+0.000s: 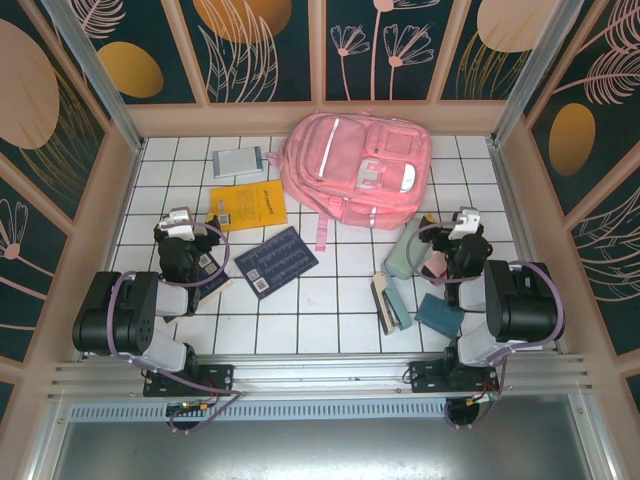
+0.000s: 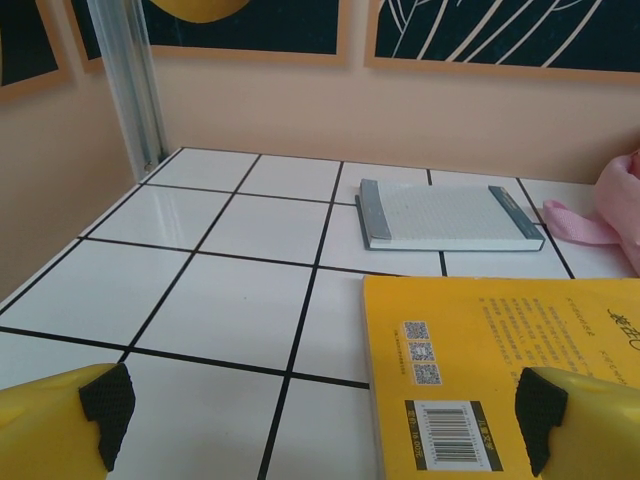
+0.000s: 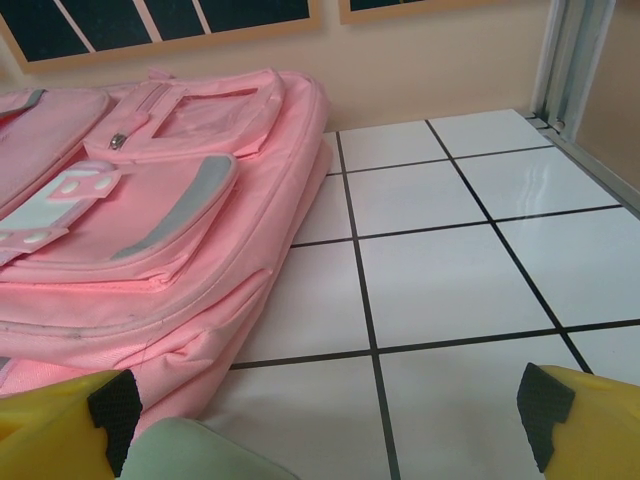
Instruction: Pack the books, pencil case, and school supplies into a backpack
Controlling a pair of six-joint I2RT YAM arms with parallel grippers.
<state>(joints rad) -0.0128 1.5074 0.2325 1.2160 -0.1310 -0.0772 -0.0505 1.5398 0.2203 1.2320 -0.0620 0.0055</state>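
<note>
both grippers stand wide open and hold nothing. the left gripper (image 2: 320,425) hovers low over the white tiled table (image 1: 330,300), its right fingertip at the near corner of the yellow book (image 1: 248,208). the right gripper (image 3: 330,420) hangs just above the end of the mint pencil case (image 1: 404,250), facing the pink backpack (image 1: 355,170).

the backpack lies flat at the far middle of the table, front pockets up. whether its main zip is open i cannot tell. the grey book (image 1: 238,162) lies just left of it, the yellow one nearer and the navy book (image 1: 277,262) nearer again. on the right, the pink block (image 1: 435,265) sits beside the pencil case, with the stapler (image 1: 390,303) and the dark teal pad (image 1: 440,315) closer to the arm bases.

the books look thin, light and fairly stiff, lying flush on glossy tile. a straight pinch from above would likely skate off, so a finger probably needs to work under an edge or the spine. the pencil case looks soft and light and should squash safely if taken across its narrow middle. the backpack is floppy fabric that will sag and slide rather than stand — one arm will probably have to hold its mouth by the rim or a strap while the other feeds things in.
</note>
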